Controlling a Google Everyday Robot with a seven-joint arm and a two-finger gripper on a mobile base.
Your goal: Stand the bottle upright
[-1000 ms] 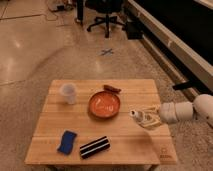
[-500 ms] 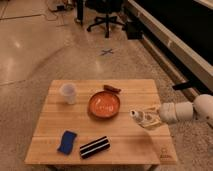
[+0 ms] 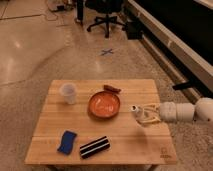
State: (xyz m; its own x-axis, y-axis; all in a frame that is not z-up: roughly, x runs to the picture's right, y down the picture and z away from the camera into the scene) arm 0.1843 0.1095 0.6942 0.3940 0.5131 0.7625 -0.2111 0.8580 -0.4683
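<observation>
The bottle [image 3: 135,109] is a small whitish one with a white cap. It is held in the air above the right side of the wooden table [image 3: 125,142], just right of the orange bowl [image 3: 104,105], with its cap end toward the bowl and tilted a little upward. My gripper [image 3: 142,115] reaches in from the right edge on a white arm [image 3: 180,112]. Its pale fingers are shut around the bottle's body, which they partly hide.
A translucent white cup [image 3: 68,93] stands at the table's back left. A brown item [image 3: 112,88] lies behind the bowl. A blue sponge [image 3: 67,141] and a black-and-white striped object [image 3: 94,147] lie near the front edge. An office chair and cables stand on the floor beyond.
The bottle's cap end sits slightly higher than before, with my gripper still around it. The other objects have not moved.
</observation>
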